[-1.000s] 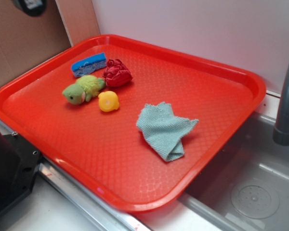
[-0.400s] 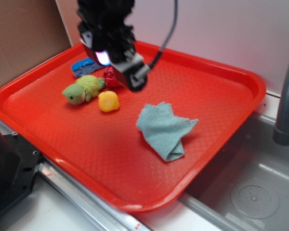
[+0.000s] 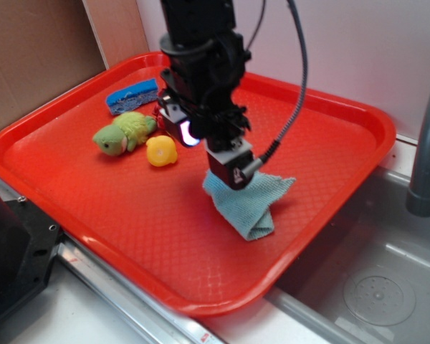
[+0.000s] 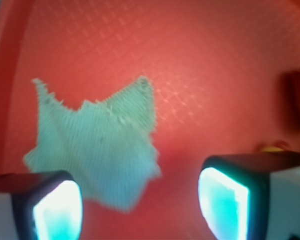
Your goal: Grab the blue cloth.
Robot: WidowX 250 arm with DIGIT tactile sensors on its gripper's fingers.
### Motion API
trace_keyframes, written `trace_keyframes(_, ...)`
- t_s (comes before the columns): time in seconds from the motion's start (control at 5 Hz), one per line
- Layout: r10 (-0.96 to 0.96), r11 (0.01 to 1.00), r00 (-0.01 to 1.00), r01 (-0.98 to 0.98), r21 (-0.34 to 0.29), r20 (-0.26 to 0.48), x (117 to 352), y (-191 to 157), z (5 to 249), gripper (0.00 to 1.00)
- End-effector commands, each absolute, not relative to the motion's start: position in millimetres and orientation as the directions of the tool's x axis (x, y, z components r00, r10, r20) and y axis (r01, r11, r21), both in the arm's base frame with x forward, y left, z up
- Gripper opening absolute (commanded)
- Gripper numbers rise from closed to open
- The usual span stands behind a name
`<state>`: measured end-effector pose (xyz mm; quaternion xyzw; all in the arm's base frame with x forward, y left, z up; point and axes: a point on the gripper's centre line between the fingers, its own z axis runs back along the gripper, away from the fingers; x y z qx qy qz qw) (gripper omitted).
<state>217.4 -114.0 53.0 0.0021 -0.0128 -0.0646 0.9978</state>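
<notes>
A large red tray (image 3: 93, 201) fills most of the exterior view, lying at an angle with its near corner toward the bottom centre of the frame. To its right is a grey sink (image 3: 373, 287), with a drain at the lower right and a grey faucet pipe (image 3: 428, 143) at the right edge. A brown cardboard panel (image 3: 36, 57) fills the upper left, and a white wall runs along the top right.

The black robot arm (image 3: 197, 50) comes down from the top centre of the frame, with a black cable looping off to its right. Its end effector (image 3: 226, 168) hangs over the upper left part of the blue cloth (image 3: 247, 204). In the wrist view the two fingers (image 4: 225, 200) stand wide apart at the lower left and lower right corners, with nothing gripped between them.

The blue cloth lies crumpled on the tray, right of centre in the exterior view. In the wrist view it sits left of centre, its lower edge near the left finger; whether they touch cannot be told.

Toward the upper left of the tray lie a green plush toy (image 3: 123, 134), a blue sponge (image 3: 132, 94) behind it, and a small yellow toy (image 3: 161, 151) just right of the plush.
</notes>
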Motion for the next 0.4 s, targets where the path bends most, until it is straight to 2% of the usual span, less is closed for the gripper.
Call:
trace_keyframes(0.0,-0.206,0.977,0.977,0.203,0.060,0.050,239.3,-120.6,39.8,1.00)
trace_keyframes(0.2,-0.224,0.974,0.974,0.222,0.050,0.035,237.8,-126.5,32.3,0.83)
